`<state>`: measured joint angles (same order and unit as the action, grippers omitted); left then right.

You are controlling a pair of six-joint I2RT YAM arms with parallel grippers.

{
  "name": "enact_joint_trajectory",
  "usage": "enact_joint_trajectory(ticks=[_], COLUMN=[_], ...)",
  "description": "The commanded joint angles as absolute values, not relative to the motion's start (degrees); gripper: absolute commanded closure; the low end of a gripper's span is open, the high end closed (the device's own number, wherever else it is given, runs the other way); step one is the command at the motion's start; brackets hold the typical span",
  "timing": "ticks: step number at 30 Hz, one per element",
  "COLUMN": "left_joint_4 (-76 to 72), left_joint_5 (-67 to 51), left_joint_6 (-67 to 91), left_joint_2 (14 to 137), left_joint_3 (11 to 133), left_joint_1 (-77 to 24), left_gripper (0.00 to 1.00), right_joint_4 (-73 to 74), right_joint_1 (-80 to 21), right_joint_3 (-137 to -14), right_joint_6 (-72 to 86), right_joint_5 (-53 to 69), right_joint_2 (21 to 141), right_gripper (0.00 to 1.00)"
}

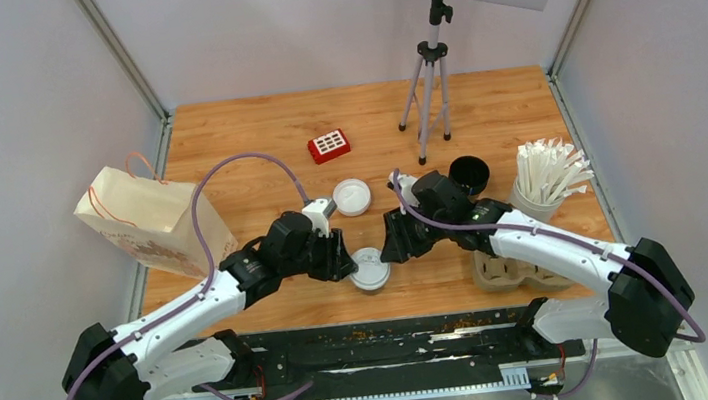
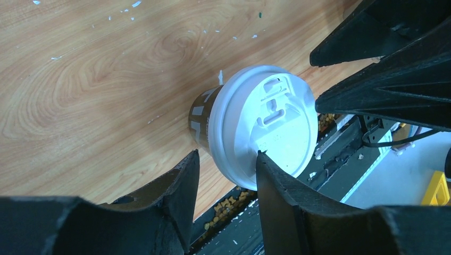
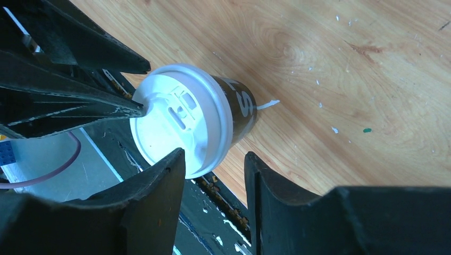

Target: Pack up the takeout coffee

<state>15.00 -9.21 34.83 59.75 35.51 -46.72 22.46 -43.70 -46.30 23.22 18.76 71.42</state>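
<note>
From above, I am seeing the coffee cup [image 1: 370,271] standing near the front edge of the wooden surface [image 1: 253,141], the left gripper [image 1: 345,261] and right gripper [image 1: 388,248] flanking it, pale grey walls [image 1: 12,148] enclosing them. Through the left wrist, I am watching half-parted jaws holding nothing; the smooth white plastic lid [image 2: 266,127] is sitting just past the tips, one tip overlapping its rim. Through the right wrist, jaws are standing apart and empty, the black printed paper cup just ahead, speckled woodgrain behind.
</note>
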Motion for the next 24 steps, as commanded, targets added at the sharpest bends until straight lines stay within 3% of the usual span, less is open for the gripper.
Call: enact_joint_trajectory(ticks=[1,9,16,24], left_joint_4=[14.0,12.8,11.6,10.0], left_joint_5=[-9.3,-10.2,-10.6,-11.5], left_joint_6=[33.3,32.4,31.2,30.6], left_joint_2=[60.3,60.4,61.4,63.1], left_joint_3=[35.9,34.6,32.4,32.3], left_joint_1=[-46.4,-46.4,-46.4,-46.4], left_gripper=[0.49,0.51,0.52,0.54], right_joint_4=[21.0,20.8,20.9,23.3], right_joint_1=[-43.5,-43.4,-43.4,-43.4], right_joint_3=[-49.4,-50.0,-48.5,-50.9], right_joint_6=[22.2,21.9,21.6,21.1], right_joint_5=[20.6,23.1,22.9,22.4], right_joint_2=[71.4,75.4,76.7,75.6], right_gripper=[0.54,0.55,0.64,0.64])
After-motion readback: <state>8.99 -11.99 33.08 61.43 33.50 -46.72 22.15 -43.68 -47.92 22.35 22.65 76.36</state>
